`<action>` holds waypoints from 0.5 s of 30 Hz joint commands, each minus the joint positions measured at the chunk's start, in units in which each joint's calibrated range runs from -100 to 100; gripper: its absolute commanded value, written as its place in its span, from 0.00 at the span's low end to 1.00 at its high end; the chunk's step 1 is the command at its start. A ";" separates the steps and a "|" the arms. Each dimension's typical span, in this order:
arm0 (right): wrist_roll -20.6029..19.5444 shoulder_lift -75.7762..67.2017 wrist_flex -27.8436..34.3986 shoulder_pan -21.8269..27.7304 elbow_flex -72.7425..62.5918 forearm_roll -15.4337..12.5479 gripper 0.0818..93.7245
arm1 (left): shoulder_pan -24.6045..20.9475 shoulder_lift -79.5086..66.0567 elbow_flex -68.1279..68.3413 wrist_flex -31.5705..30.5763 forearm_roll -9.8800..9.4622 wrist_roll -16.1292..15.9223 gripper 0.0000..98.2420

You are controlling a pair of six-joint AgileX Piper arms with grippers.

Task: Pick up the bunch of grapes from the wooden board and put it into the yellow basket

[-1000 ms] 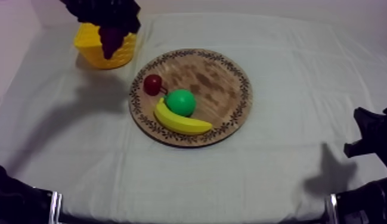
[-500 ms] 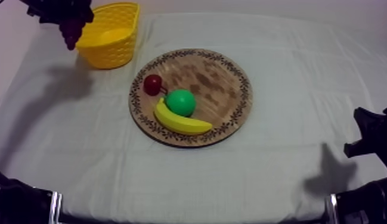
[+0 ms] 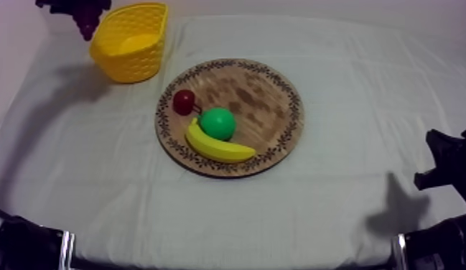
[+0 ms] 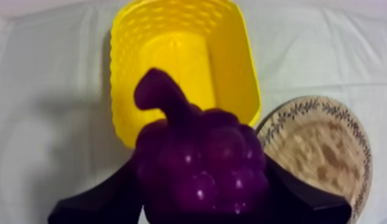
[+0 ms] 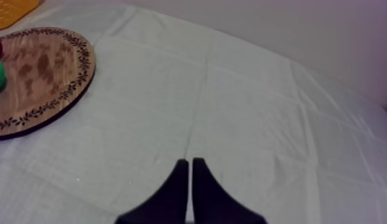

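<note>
One bunch of grapes (image 4: 198,155) clamped in left gripper (image 4: 200,182), seemingly beside yellow basket (image 4: 127,71); right gripper (image 5: 190,164) together.

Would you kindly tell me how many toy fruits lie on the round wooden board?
3: small red fruit, green round fruit beside it, yellow banana in front of both.

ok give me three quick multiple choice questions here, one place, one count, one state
1. How many fruits lie on the wooden board?
A. two
B. four
C. three
2. Where is the bunch of grapes?
A. in the left fingers, near the yellow basket
B. inside the basket
C. on the board
3. The right fingers are
A. open
B. shut on nothing
C. shut on a fruit
Answers: 1 C, banana, round green fruit and small red fruit; 2 A, the fingers clamp it; 3 B, they lie together as a wedge.
</note>
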 commanded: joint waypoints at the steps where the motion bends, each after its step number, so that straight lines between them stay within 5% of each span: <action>1: -0.04 0.00 -0.03 0.00 -0.01 -0.02 0.00 | -0.20 3.31 -4.01 0.22 0.22 0.21 0.59; 15: -0.04 0.00 -0.03 0.00 -0.01 -0.02 0.00 | 0.06 20.75 -22.44 1.13 1.29 1.28 0.59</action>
